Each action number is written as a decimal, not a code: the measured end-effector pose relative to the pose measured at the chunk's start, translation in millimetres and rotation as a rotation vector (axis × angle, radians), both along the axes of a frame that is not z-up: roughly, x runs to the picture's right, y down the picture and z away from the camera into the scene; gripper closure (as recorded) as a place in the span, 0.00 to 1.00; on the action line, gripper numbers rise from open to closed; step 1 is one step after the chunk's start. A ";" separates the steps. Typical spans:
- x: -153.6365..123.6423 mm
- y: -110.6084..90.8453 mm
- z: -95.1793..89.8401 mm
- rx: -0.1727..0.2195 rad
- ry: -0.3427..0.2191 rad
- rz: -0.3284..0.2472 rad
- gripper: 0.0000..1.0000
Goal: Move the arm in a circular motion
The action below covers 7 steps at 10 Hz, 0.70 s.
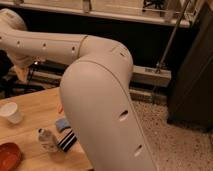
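Observation:
The arm [100, 95] is cream-white with thick rounded segments and small dark holes. Its big elbow segment fills the middle of the camera view, and the forearm [45, 47] reaches to the upper left. The wrist bends down at the far left. The tapered gripper [22, 71] hangs there, above the far left part of the wooden table [32, 102] and well above the white cup [11, 112]. It holds nothing that I can see.
On the table lie a small bottle [47, 140], a blue sponge [62, 123], a dark striped object [68, 142] and a red bowl [7, 157]. A dark cabinet [195, 75] and a metal pole [172, 35] stand at right over speckled floor [175, 140].

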<state>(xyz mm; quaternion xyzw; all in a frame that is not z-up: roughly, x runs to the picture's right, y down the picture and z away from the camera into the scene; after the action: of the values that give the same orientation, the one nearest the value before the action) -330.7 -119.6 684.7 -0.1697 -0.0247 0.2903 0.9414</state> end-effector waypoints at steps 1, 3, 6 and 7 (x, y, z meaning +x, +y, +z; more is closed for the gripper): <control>25.4 -19.8 15.4 0.008 0.032 0.056 0.20; 105.1 -41.2 44.0 -0.009 0.135 0.198 0.20; 237.7 -13.7 57.4 -0.080 0.324 0.365 0.20; 266.6 1.8 54.2 -0.100 0.371 0.390 0.20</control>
<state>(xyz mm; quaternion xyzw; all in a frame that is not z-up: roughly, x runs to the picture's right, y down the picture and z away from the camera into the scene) -64.1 -117.8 739.0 -0.1521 0.1303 0.4931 0.8466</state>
